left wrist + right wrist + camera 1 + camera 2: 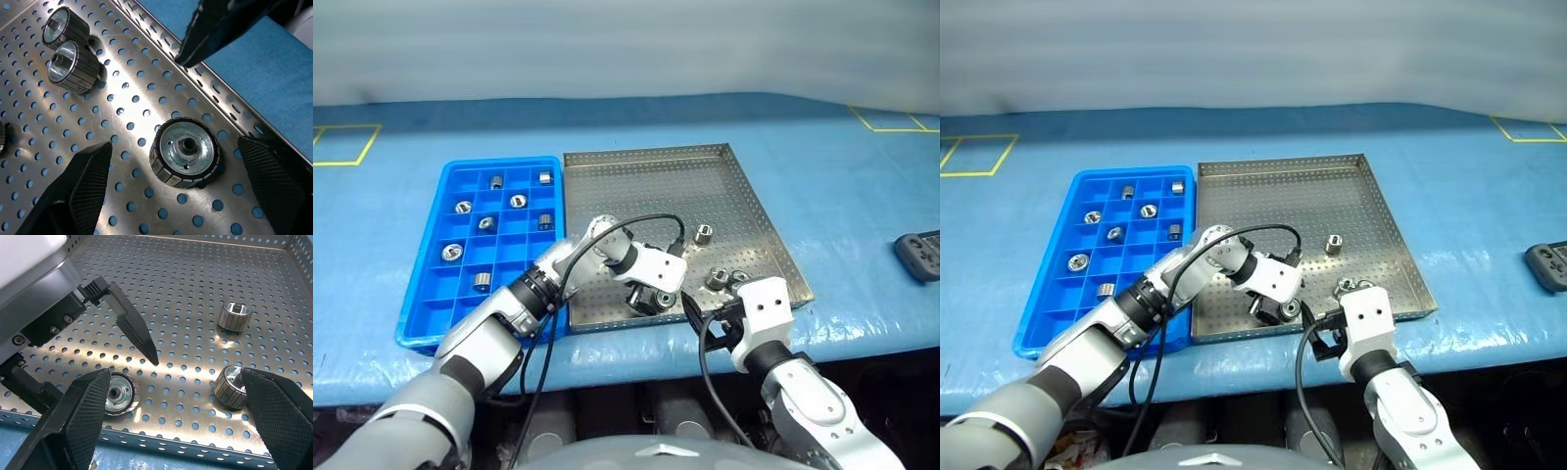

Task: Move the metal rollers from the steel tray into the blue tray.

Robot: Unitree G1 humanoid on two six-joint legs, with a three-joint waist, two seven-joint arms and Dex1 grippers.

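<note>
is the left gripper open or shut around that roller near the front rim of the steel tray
Open. The left gripper has a finger on either side of the roller, clear gaps between, nothing gripped. The roller sits flat, hole upward, on the steel tray.

No text, label, brand or number can be read anywhere in these views. The only signs are yellow line markings (345,145) on the blue counter (842,186), and they carry no letters.

The steel tray (685,186) is silvery sheet dotted with holes (blue shows through them); the blue tray (422,262) is bright blue; the metal rollers (184,151) are shiny silver-grey with ribbed sides.
</note>
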